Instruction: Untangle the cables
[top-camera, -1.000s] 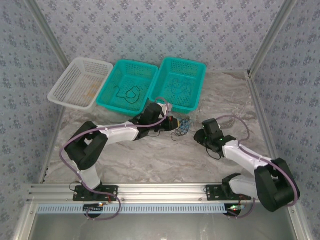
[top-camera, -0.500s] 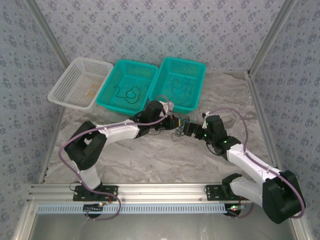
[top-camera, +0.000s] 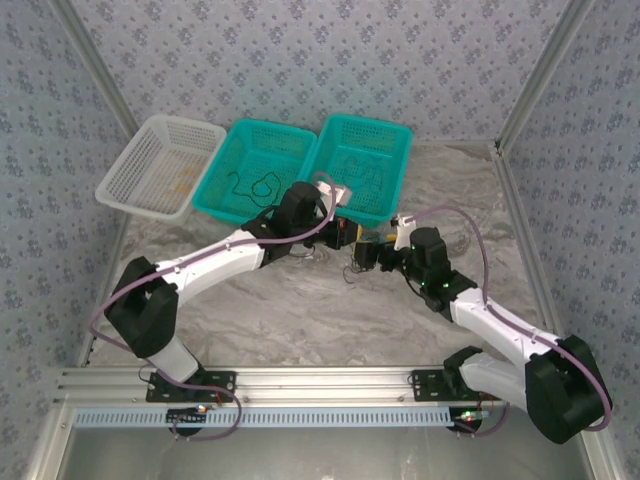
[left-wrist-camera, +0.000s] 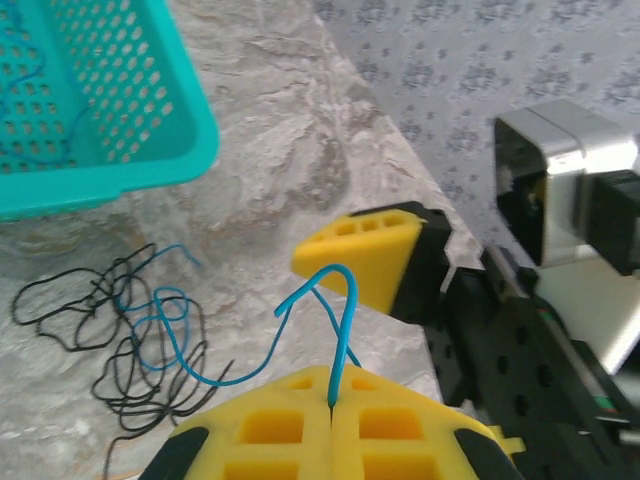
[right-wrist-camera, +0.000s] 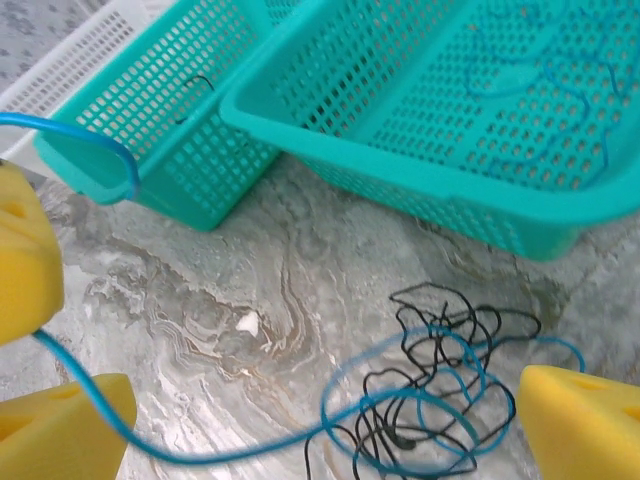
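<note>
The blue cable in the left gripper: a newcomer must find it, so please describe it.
On the marble table, in front of the right-hand teal basket, lies a tangle of cables. One cable loops up from it into the left gripper's shut yellow jaws: thin and blue, while its neighbours are black and lie flat.

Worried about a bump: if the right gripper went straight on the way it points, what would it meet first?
Most likely the left gripper's yellow jaws and the blue cable they hold, lying just ahead of the open right gripper's fingers, though depth is unclear.

Pale floral walls (top-camera: 320, 50), grey marbled tabletop (top-camera: 300, 315)
</note>
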